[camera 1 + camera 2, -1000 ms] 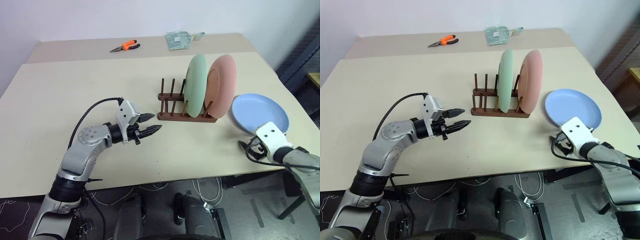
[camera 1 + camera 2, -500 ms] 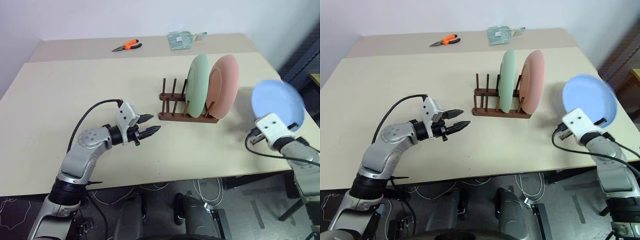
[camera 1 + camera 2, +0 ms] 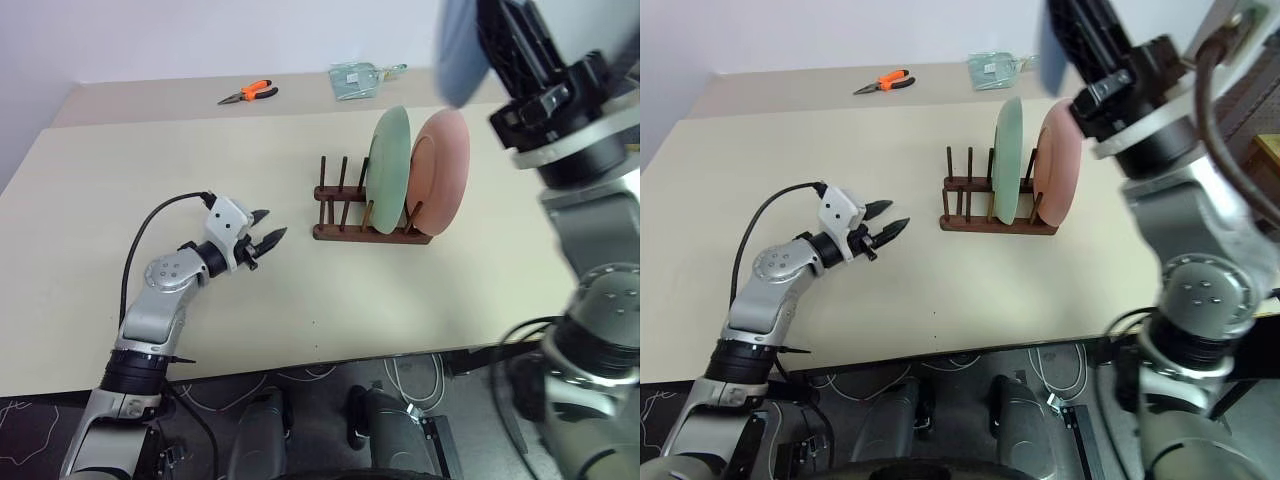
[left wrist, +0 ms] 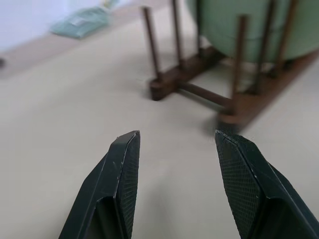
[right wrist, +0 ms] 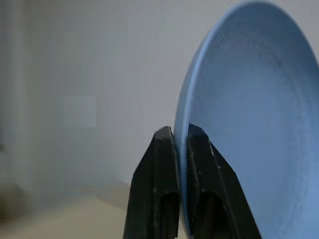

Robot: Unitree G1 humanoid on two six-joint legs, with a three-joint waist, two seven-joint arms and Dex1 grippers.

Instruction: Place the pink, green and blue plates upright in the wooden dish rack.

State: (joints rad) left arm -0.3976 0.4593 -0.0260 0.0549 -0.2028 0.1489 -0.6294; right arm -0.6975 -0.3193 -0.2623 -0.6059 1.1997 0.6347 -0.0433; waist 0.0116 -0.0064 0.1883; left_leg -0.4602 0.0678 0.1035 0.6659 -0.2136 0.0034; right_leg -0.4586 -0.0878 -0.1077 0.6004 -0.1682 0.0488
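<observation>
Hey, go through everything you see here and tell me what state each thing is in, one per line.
Light blue round plate: on edge, lifted high, rim pinched by the right gripper.
Pale mint green plate: upright in the rack.
Salmon pink plate: upright in the rack, beside the green one.
Wooden dish rack: on the table, left slots vacant.
Left gripper: jaws open, holding nothing.
Orange-handled pliers: lying flat on the far table.

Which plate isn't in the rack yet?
The blue plate. The right gripper pinches its rim up in the air, while the green plate and pink plate stand in the wooden dish rack.
</observation>
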